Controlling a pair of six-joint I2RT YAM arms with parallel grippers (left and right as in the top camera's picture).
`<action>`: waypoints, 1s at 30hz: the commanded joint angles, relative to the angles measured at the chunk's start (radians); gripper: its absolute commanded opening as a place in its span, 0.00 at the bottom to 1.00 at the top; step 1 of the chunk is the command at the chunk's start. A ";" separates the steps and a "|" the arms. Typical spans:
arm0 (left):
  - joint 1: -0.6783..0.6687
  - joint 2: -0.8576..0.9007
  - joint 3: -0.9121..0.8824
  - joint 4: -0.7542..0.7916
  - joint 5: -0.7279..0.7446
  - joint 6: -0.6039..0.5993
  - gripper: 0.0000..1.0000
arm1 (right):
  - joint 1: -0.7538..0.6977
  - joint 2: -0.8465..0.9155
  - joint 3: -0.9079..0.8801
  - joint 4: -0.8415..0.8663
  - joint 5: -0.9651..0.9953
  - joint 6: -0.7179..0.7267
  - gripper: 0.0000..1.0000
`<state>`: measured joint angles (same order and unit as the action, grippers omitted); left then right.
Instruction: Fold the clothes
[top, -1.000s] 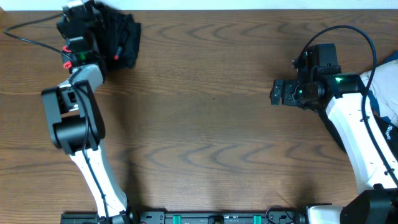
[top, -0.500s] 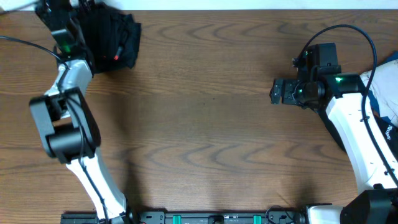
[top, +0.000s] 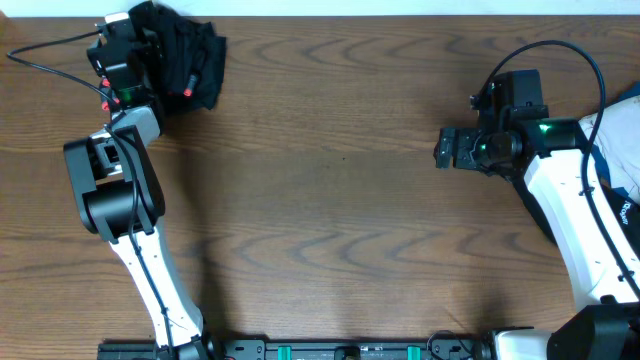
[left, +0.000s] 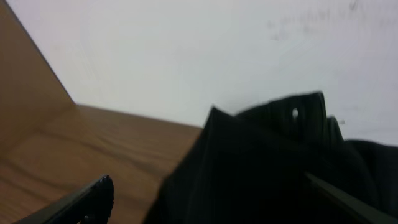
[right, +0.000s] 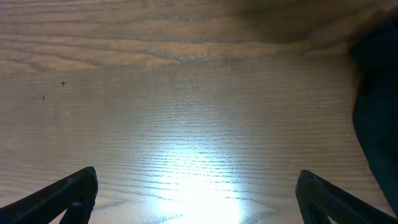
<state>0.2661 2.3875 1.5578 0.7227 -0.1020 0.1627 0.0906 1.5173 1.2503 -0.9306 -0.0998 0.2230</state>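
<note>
The clothes show as a bunched black garment (top: 195, 60) with small red marks, lying at the table's far left corner. My left gripper (top: 150, 40) stands open at the pile's left edge. In the left wrist view the black garment (left: 267, 168) fills the space between the left gripper's (left: 208, 186) wide-spread fingers, with a white wall behind. My right gripper (top: 445, 148) hovers open over bare wood at mid-right. The right wrist view shows the right gripper (right: 196, 177) with only lit table between its fingertips.
White and blue fabric (top: 620, 135) lies at the table's right edge behind the right arm. A dark shape (right: 376, 118) sits at the right edge of the right wrist view. The wooden table (top: 320, 200) stretches between the arms. A black cable (top: 50, 50) trails left of the left wrist.
The left arm swung out to the left half a second ago and has come back to the black pile. The right arm has not moved.
</note>
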 joint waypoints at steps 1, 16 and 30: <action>-0.001 -0.106 -0.021 0.063 -0.071 0.069 0.93 | -0.004 -0.017 0.013 0.000 0.006 0.000 0.99; -0.101 -0.179 -0.020 0.136 0.092 0.061 0.93 | -0.005 -0.017 0.013 0.020 0.006 0.000 0.99; -0.059 0.096 -0.020 0.057 -0.034 0.074 0.94 | -0.004 -0.017 0.013 -0.009 0.006 0.000 0.99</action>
<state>0.1768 2.4447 1.5486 0.8101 -0.0418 0.2237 0.0906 1.5173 1.2503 -0.9337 -0.0998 0.2230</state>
